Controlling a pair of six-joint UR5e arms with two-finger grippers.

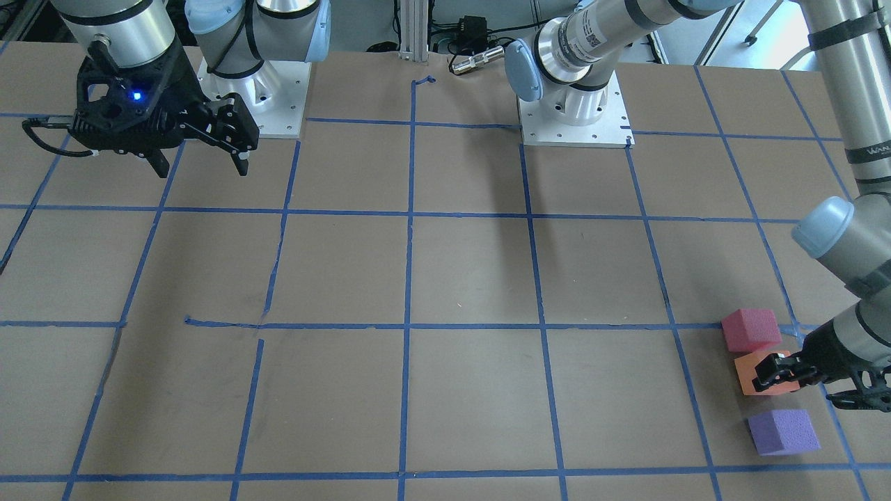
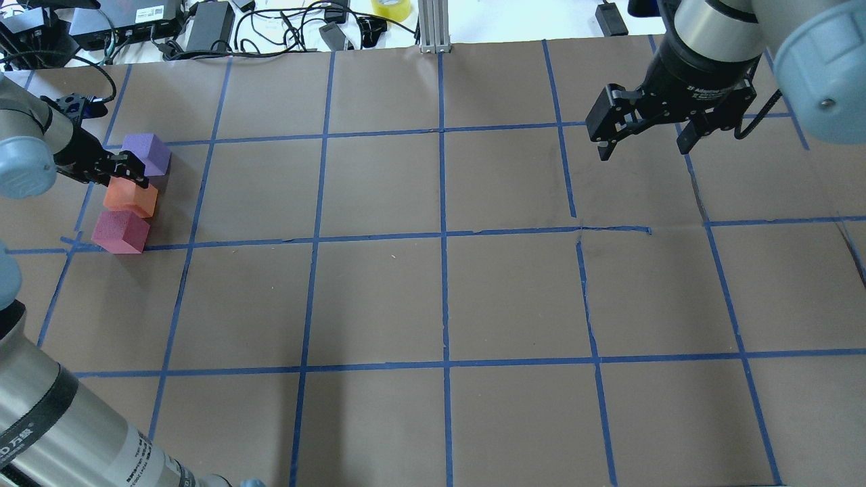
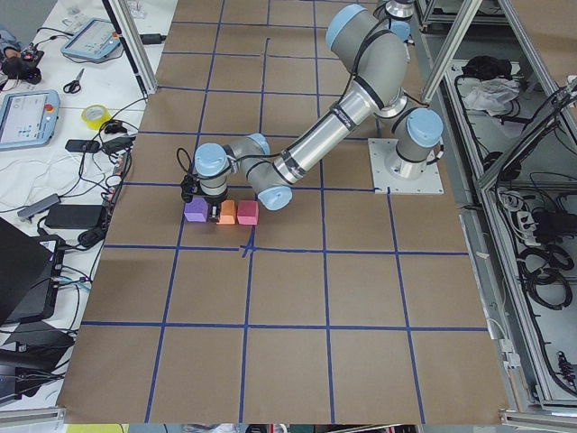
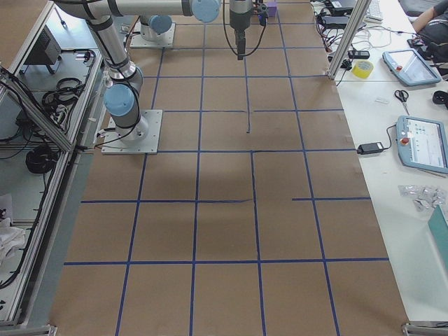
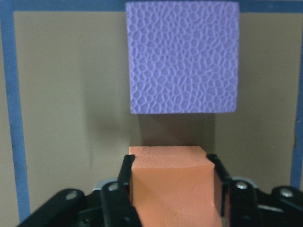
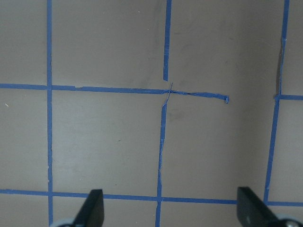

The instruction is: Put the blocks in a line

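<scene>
Three foam blocks stand in a short row at the table's left end. The purple block (image 2: pixel 147 152) (image 1: pixel 783 431) is farthest, the orange block (image 2: pixel 132 197) (image 1: pixel 745 376) is in the middle, and the reddish-pink block (image 2: pixel 120 232) (image 1: pixel 750 329) is nearest the robot. The orange block touches the pink one; a small gap separates it from the purple block (image 5: pixel 183 56). My left gripper (image 2: pixel 128 172) (image 1: pixel 773 372) is low at the table, its fingers pressed on both sides of the orange block (image 5: pixel 170 184). My right gripper (image 2: pixel 643 145) (image 1: pixel 200 163) hangs open and empty high over the right side.
Blue tape lines (image 2: pixel 443 237) divide the brown table into large squares. The two arm bases (image 1: pixel 574 115) (image 1: pixel 254 104) are bolted at the robot's edge. Cables and power bricks (image 2: pixel 210 20) lie beyond the far edge. My left arm's forearm (image 2: pixel 61 419) crosses the near left corner.
</scene>
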